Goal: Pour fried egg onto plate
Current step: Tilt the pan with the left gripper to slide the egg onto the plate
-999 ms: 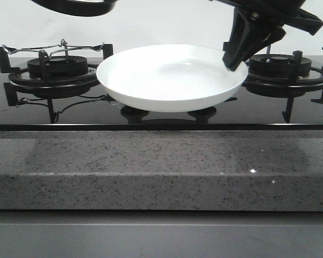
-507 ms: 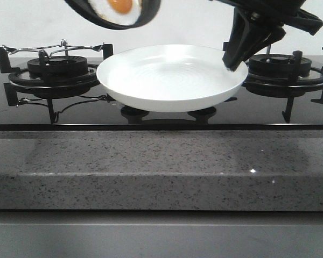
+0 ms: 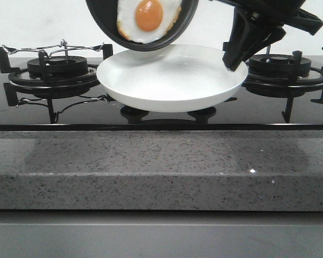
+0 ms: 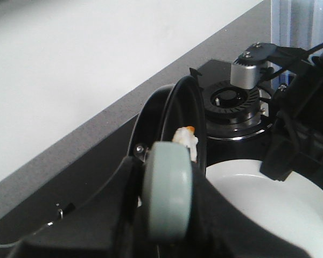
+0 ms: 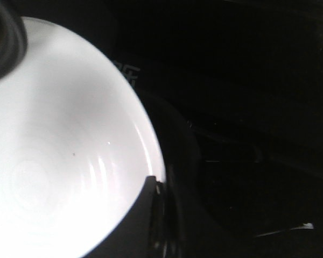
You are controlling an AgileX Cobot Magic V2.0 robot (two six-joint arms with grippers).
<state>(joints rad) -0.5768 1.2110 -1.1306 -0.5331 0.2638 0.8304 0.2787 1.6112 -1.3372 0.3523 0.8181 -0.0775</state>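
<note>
The black pan (image 3: pixel 142 27) hangs steeply tilted over the far left rim of the white plate (image 3: pixel 172 80). The fried egg (image 3: pixel 148 19), white with an orange yolk, clings to the pan's inner face. My left gripper (image 4: pixel 167 199) is shut on the pan's grey-green handle; the pan (image 4: pixel 169 113) stands on edge, with a bit of the egg (image 4: pixel 185 138) showing over the plate (image 4: pixel 258 209). My right gripper (image 3: pixel 234 56) is shut on the plate's right rim and holds it above the hob. In the right wrist view its finger (image 5: pixel 151 209) clamps the plate's rim (image 5: pixel 59 161).
Black gas burners with pan supports stand to the left (image 3: pixel 56 70) and right (image 3: pixel 285 70) of the plate. A thin wire rack (image 3: pixel 48 48) lies on the left burner. A grey speckled counter edge (image 3: pixel 161 166) runs along the front.
The pan has moved right and down over the plate and tipped further, so the egg now faces the front view. The plate and right arm have not moved.
</note>
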